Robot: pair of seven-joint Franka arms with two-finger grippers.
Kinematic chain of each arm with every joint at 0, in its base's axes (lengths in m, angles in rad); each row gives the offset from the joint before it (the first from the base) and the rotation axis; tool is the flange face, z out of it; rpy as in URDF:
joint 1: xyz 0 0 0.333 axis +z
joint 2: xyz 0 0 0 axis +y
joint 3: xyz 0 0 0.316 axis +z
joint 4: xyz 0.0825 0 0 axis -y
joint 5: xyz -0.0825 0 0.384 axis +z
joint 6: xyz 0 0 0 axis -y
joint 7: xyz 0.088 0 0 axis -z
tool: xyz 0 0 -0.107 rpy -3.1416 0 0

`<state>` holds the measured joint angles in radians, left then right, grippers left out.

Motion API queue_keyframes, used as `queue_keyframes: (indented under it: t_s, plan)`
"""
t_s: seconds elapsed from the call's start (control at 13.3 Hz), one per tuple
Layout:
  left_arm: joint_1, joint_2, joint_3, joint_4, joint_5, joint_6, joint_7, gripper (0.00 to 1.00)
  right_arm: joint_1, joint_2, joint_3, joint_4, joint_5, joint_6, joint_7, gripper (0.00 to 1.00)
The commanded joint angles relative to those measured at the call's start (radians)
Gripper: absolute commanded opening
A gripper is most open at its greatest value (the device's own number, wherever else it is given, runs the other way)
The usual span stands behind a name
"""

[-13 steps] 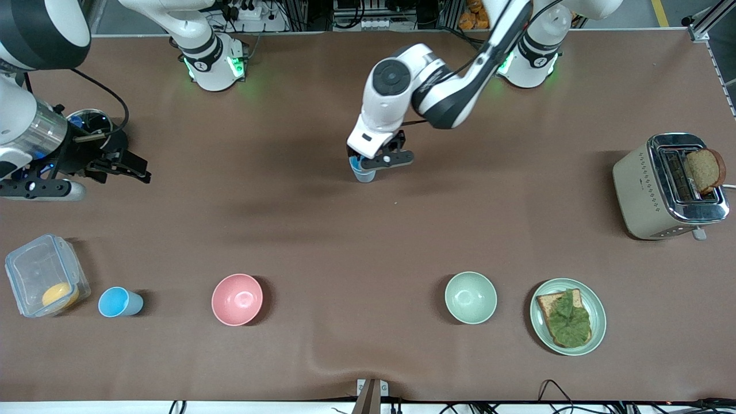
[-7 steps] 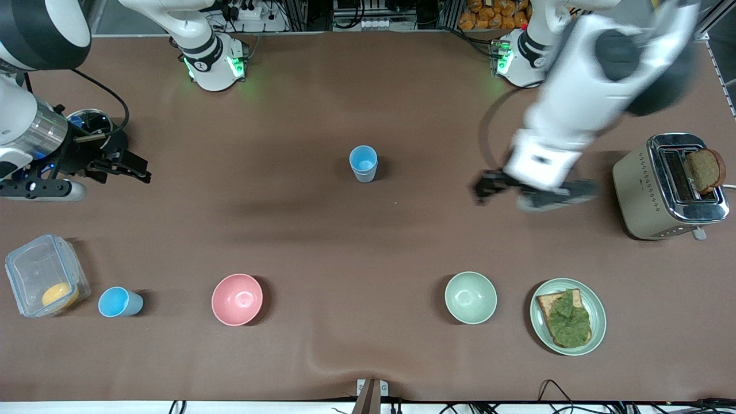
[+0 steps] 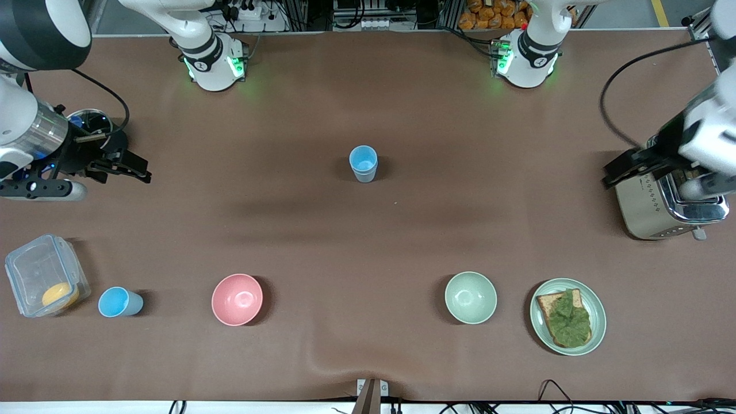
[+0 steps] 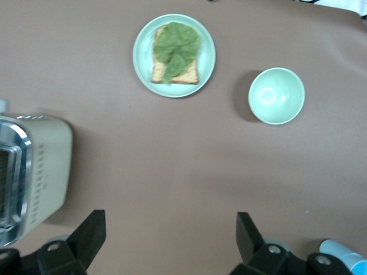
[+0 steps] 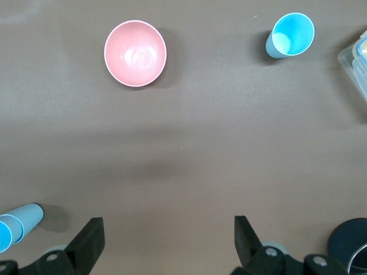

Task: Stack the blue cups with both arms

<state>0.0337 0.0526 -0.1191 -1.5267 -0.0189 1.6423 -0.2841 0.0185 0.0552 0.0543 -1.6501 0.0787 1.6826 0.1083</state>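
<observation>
A blue cup [image 3: 363, 163] stands upright mid-table; in the right wrist view [image 5: 20, 223] it looks like one cup nested in another. It also shows at the edge of the left wrist view [image 4: 344, 255]. A second blue cup [image 3: 118, 302] stands between the clear container and the pink bowl, also in the right wrist view [image 5: 289, 35]. My left gripper [image 3: 624, 168] is open and empty, over the table by the toaster; its jaws stand wide apart [image 4: 170, 235]. My right gripper [image 3: 133, 169] waits open and empty at the right arm's end [image 5: 166, 235].
A toaster [image 3: 661, 195] with bread stands at the left arm's end. A plate [image 3: 598, 313] with lettuce toast, a pale green bowl [image 3: 470, 297] and a pink bowl [image 3: 237, 299] line the near side. A clear container [image 3: 43, 273] holds a yellow item.
My left gripper let go of the centre cup, opened and swung away to the toaster end. The cup stays standing mid-table. The right arm has not moved.
</observation>
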Motion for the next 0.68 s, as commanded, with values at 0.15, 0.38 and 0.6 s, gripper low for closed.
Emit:
queue_keyframes:
  t_s: [0.15, 0.38, 0.6]
  plan:
    - [0.0, -0.051, 0.012, -0.006, 0.005, -0.067, 0.019, 1.0, -0.02, -0.024, 0.015, -0.023, -0.005, 0.005, -0.012, 1.0]
    - [-0.014, -0.053, 0.012, -0.012, 0.005, -0.096, 0.026, 1.0, -0.02, -0.024, 0.015, -0.023, -0.005, 0.005, -0.012, 1.0]
    - [-0.037, -0.053, 0.048, -0.004, 0.002, -0.101, 0.069, 1.0, -0.02, -0.024, 0.015, -0.023, -0.005, 0.005, -0.012, 1.0]
